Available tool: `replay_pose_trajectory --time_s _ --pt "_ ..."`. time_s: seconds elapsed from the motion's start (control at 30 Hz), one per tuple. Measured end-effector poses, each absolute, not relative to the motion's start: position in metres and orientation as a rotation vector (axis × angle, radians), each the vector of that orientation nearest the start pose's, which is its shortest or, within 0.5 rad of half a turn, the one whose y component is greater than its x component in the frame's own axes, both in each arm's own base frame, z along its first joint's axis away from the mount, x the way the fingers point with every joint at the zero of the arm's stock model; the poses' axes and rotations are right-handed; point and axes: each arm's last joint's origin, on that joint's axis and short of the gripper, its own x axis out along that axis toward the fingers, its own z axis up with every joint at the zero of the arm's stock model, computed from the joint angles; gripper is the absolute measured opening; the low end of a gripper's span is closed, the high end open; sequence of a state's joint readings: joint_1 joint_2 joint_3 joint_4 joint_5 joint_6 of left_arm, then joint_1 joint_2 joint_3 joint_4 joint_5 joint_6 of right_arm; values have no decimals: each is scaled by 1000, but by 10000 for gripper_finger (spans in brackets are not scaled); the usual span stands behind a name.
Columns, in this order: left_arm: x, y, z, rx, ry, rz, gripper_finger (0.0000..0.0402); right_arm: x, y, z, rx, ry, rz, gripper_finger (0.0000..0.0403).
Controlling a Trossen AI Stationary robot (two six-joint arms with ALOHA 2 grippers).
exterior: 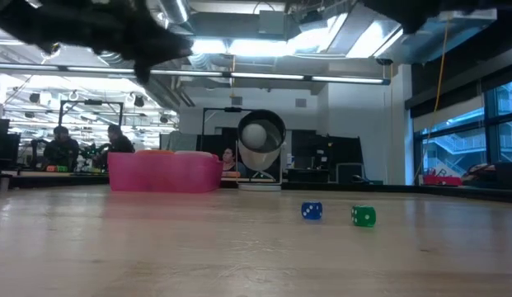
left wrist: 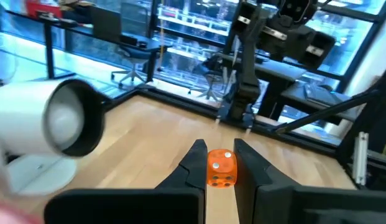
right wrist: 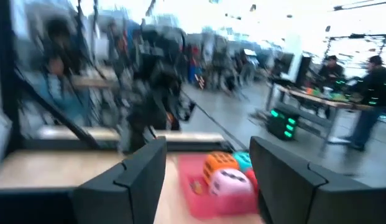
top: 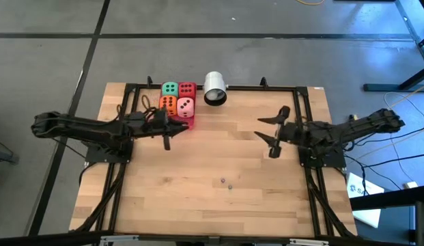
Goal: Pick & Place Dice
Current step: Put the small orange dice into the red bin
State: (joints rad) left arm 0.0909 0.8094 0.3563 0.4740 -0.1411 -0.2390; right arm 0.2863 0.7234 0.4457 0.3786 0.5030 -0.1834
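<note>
The small orange die point(left wrist: 221, 169) is up in the air, pinched between the left gripper's point(top: 166, 141) two dark fingers point(left wrist: 193, 165). It sits right at the tips, w/ a finger on each side face. I think that's so it can't spin or slip while it is carried. It's a hard-looking little cube, bright orange w/ pale dots, and its top edge stops just short of the tips. From above you can't see it, b/c the gripper hides it.

The left gripper hangs just beside the pink tray point(top: 191, 124), at the side nearer the table's middle. My guess: the tray is where the die goes, so you're close to the drop.

In the tray sit four big dice, packed in a square & touching: green point(top: 170, 89), red point(top: 187, 89), orange point(top: 168, 104), pink point(top: 186, 106). A white cylinder point(top: 215, 89) lies just beside the tray.

Two more small dice, blue point(exterior: 312, 211) & green point(exterior: 364, 216), rest on the wood table point(top: 198, 205), near each other and well apart from the tray. Prob. next to pick.

The right gripper point(top: 272, 131) waits over the table's right half, jaws spread wide, holding nothing.
</note>
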Motion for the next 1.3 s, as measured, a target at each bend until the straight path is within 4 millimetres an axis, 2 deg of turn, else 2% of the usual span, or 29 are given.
replay_pose_trajectory --time_s 0.23,0.43,0.7,0.97,1.3 --pt "155 17 211 -238 -37 303 22 149 32 245 17 -262 -119 231" --pt "145 16 194 -252 -21 345 22 148 36 223 117 -267 31 231" --pt "143 19 188 -234 33 466 22 165 45 204 140 -168 112 231" --pt "141 26 179 -328 129 603 22 180 52 183 113 -83 94 231" --pt "145 40 197 -329 257 721 22 189 54 166 75 -25 59 231"
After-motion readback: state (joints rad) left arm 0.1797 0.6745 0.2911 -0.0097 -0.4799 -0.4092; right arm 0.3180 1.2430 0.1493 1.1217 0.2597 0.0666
